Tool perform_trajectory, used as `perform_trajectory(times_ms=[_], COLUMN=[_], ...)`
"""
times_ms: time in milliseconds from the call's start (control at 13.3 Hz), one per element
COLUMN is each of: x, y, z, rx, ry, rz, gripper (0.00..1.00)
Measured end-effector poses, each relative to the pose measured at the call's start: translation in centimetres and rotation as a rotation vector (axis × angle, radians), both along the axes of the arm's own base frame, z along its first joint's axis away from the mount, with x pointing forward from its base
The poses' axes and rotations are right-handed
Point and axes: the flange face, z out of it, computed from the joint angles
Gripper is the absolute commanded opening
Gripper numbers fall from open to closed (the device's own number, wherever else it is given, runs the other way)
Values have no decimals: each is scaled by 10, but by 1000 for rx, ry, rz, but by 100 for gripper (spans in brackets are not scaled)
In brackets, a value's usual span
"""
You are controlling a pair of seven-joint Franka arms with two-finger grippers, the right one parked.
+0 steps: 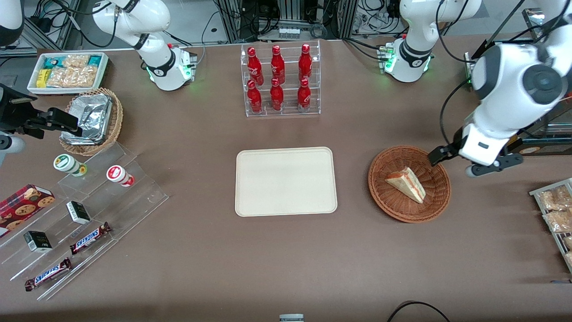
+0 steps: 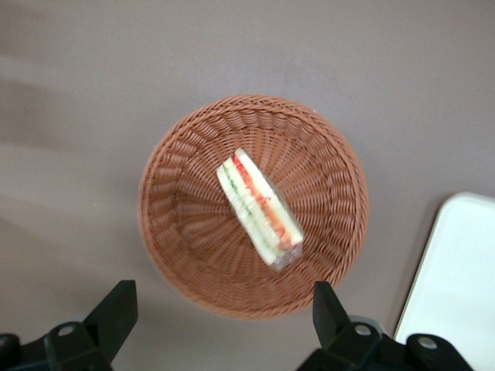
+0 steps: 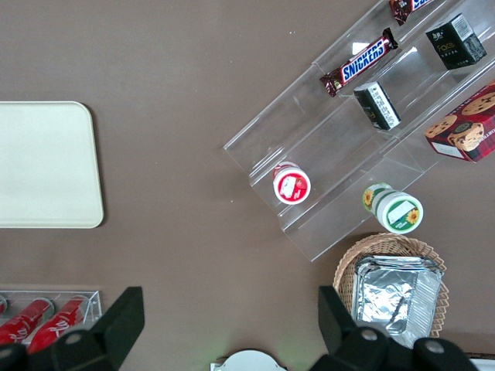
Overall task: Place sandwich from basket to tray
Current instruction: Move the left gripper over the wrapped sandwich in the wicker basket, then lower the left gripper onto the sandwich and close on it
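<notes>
Above the basket (image 2: 254,207), toward the working arm's end: gripper (image 2: 220,309) hovering, fingers (image 2: 116,313) spread wide, nothing held. Sandwich (image 2: 258,207) lying in the basket's middle, tray (image 1: 286,181) bare. Reach step, surely; next, straight down, then close across the wedge.

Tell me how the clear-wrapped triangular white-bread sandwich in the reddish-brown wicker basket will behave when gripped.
The clear-wrapped triangular sandwich is soft white bread, so it will probably squash under a firm squeeze. Its shiny wrap looks likely to slip. Lying loose in the round woven wicker basket, it may slide when nudged. The open gripper hovers above the basket.
</notes>
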Motion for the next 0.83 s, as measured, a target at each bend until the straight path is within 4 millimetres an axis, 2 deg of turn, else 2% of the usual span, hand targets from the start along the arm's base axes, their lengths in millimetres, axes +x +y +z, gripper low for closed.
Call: perform_trajectory(times_ms=[151,376,602,828], x=[-8,-16,-13,-8], y=[-6,-21,-31,-33], z=[-30,-68,-104,-136], rx=[-6,-9,-16,-24], ry=[-10,10,30,40], rz=[142,252,315,336], gripper=[100,100,100,100])
